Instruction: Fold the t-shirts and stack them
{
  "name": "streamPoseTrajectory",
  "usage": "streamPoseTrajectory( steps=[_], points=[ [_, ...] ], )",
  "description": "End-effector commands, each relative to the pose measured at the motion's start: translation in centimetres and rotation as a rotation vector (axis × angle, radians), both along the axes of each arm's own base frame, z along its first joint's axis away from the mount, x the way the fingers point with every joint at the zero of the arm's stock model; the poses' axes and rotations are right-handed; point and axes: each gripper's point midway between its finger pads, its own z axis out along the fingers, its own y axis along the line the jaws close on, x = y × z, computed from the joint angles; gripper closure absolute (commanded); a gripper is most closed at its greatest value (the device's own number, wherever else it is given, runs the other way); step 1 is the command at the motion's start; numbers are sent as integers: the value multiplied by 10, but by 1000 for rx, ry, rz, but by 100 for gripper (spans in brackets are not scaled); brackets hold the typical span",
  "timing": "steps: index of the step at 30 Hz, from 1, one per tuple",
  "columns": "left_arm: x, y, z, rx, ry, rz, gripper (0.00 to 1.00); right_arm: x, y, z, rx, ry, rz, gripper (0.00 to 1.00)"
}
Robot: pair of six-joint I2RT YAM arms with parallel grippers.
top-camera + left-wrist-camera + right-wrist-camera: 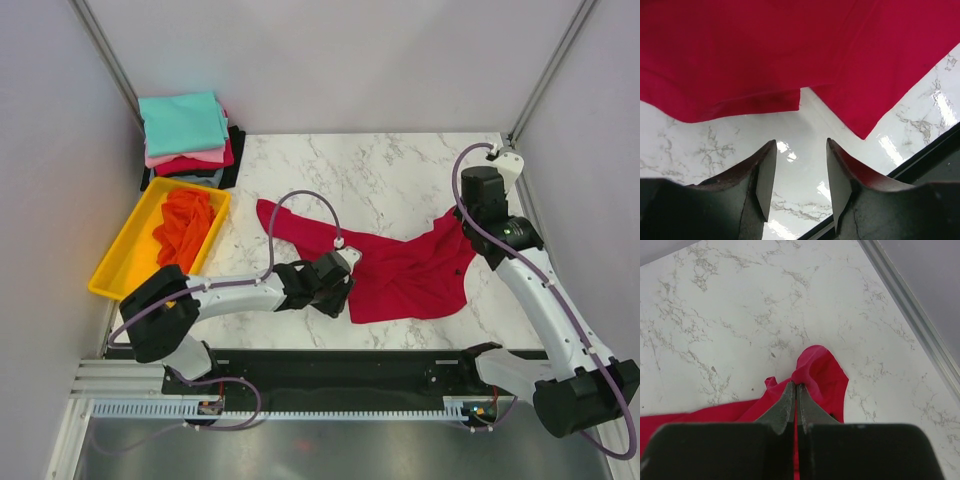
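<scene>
- Crimson t-shirt (400, 275) crumpled on counter (380, 170) mid-right; long axis runs left-right, one tail trailing toward far left.
- Right pincer (796, 386) closed tight on cloth fold at shirt's far-right corner.
- Left pincer (800, 145) partly open, holding nothing, over bare counter.
- Key relation: shirt's near edge lies just ahead of left pincer, not touching; left arm nearer that edge, short forward reach likely needed.
- Folded stack (185, 135) far left.

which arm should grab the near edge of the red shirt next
Left. The left gripper is open, just short of the near edge of the crimson cloth t-shirt; the right gripper is shut on its far right corner.
</scene>
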Motion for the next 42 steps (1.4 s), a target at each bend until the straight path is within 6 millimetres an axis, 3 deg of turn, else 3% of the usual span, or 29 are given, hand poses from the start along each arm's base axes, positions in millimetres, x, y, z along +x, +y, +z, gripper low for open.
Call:
streamPoseTrajectory(
  steps=[1,20,29,31,36,40,42],
  points=[
    [6,-31,13,-88,-41,-3,47,1,-1,11,23,-52,-3,100],
    [32,-27,-11,82,-132,14,45,3,4,12,39,-54,32,100],
    [31,-22,-33,121,-108,40,59,2,1,11,31,-52,30,100],
    [32,-20,-33,124,-114,48,69,1,1,11,30,-49,30,100],
    [37,-21,-24,116,-136,49,98,1,0,9,29,-45,31,100],
    [36,-17,-5,111,-137,59,98,1,1,10,38,-49,37,100],
    [35,-13,23,83,-149,73,98,-1,2,17,44,-62,48,100]
  ],
)
